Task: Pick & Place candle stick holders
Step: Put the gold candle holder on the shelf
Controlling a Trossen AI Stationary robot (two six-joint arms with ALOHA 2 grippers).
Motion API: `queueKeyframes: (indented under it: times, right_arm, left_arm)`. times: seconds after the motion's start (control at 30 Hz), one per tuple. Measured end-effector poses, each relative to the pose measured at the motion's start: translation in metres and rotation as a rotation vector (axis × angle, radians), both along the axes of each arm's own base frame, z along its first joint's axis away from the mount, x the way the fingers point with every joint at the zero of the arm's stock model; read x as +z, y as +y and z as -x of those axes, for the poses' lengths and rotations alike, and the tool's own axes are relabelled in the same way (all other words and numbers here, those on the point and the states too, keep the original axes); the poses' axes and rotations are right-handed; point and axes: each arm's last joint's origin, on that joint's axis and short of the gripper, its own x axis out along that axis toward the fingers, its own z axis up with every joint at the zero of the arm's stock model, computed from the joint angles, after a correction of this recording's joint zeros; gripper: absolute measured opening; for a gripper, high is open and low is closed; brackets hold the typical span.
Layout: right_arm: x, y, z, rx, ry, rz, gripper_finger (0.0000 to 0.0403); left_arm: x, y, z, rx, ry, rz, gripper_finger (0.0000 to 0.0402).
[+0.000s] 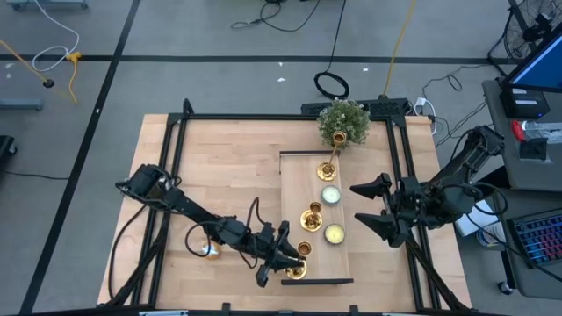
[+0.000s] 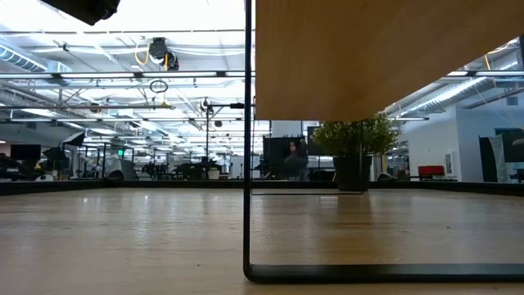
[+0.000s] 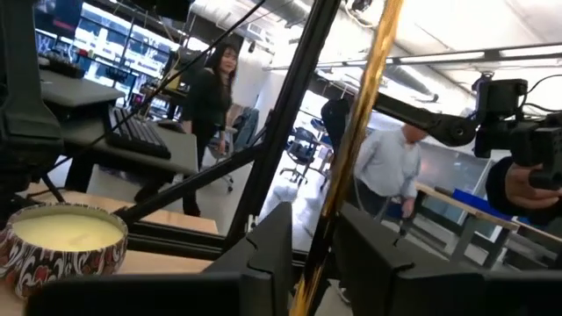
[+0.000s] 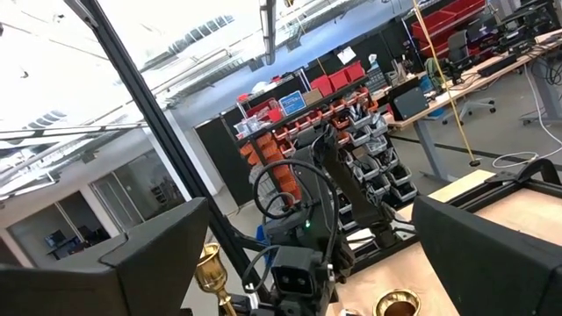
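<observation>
Low, left gripper [image 1: 294,261] around candle stick holder [image 1: 296,269]; right gripper [image 1: 376,204] hovering wide.

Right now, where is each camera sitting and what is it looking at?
High view: above the table, looking straight down; both arms show, left gripper at a gold holder on the shelf, right gripper open beside it.
Low view: at table-top height, looking level into the room past the shelf's frame; a bit of an arm shows at the top left.
Left wrist view: looks past its own fingers along a gold stem between them.
Right wrist view: looks past its own fingers at the left arm.
The high and low views share the plant.
</observation>
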Motion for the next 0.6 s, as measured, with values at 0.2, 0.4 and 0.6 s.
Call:
queueKeyframes:
  times: [0.2,0.4,0.6]
  right_arm:
    - [0.0,0.0,0.0,0.0,0.0,-0.001,0.0393]
    - [0.0,0.0,0.0,0.0,0.0,-0.001,0.0393]
    - [0.0,0.0,0.0,0.0,0.0,0.0,0.0393]
  left_arm:
    - [0.001,0.0001,0.0003,-0.001,-0.002,0.003,0.0135]
    - [0.0024,-0.0015,0.0015,-0.006,-0.011,0.012,0.0179]
    - [0.0025,-0.0046,0.0031,-0.015,-0.011,0.012,0.0201]
